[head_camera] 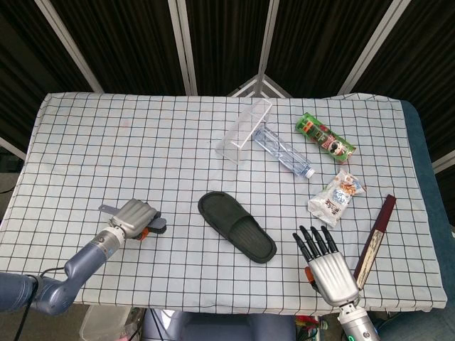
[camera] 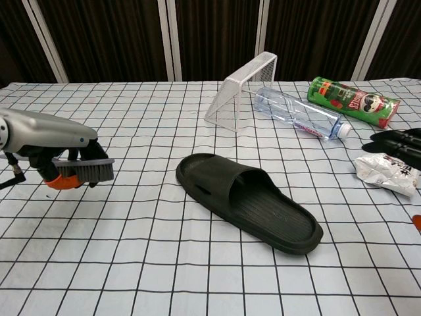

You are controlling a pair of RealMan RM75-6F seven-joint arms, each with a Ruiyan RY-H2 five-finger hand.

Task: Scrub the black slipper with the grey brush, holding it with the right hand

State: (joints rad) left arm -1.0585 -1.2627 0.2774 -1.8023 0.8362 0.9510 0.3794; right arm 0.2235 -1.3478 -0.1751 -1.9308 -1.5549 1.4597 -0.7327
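The black slipper (head_camera: pixel 236 226) (camera: pixel 250 200) lies flat on the checked cloth near the middle front, with no hand touching it. My left hand (head_camera: pixel 131 218) (camera: pixel 49 137) grips the grey brush (head_camera: pixel 150 226) (camera: pixel 82 169) well to the slipper's left, bristles down, close to the cloth. My right hand (head_camera: pixel 326 264) is off to the slipper's right near the front edge, fingers spread and holding nothing. In the chest view only its dark fingertips (camera: pixel 396 140) show at the right edge.
At the back are a clear plastic holder (head_camera: pixel 245 130), a water bottle (head_camera: pixel 284 151) and a green chips can (head_camera: pixel 325 138). A snack bag (head_camera: pixel 337 196) and a dark red flat stick (head_camera: pixel 375 241) lie at the right, near my right hand.
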